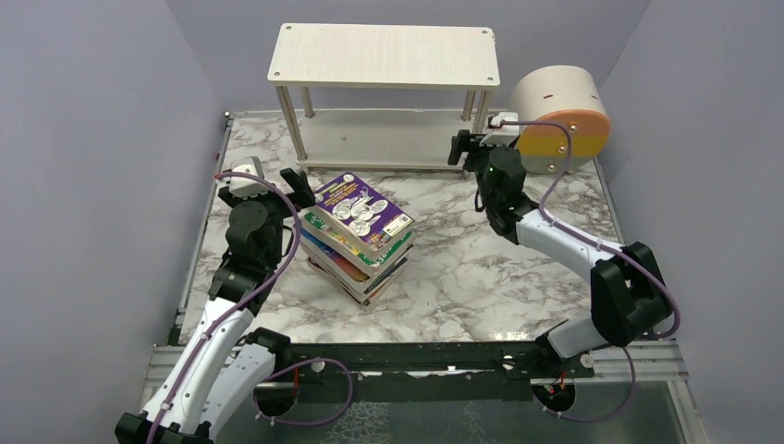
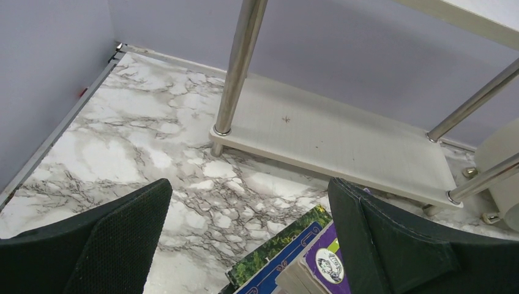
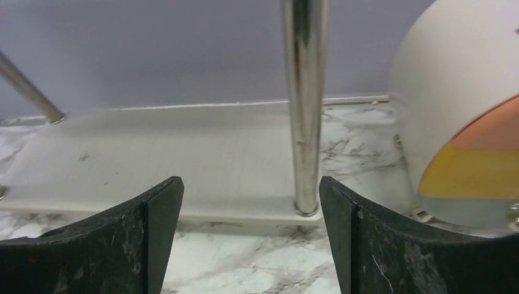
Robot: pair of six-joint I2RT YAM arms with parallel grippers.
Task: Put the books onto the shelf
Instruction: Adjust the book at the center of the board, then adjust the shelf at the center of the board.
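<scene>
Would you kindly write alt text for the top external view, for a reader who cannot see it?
A stack of books sits on a marble table before a bare two-tier shelf. The open left gripper is beside the stack, the right gripper near the shelf's right legs.

The books (image 1: pixel 359 236): thin paperbacks laid flat in one uneven stack on the table (image 1: pixel 481 268), left of centre, with edges skewed. The top cover is purple with cartoon figures.

The shelf (image 1: pixel 384 55): two pale wood boards on metal legs, standing upright at the far edge, just beyond the stack.
</scene>
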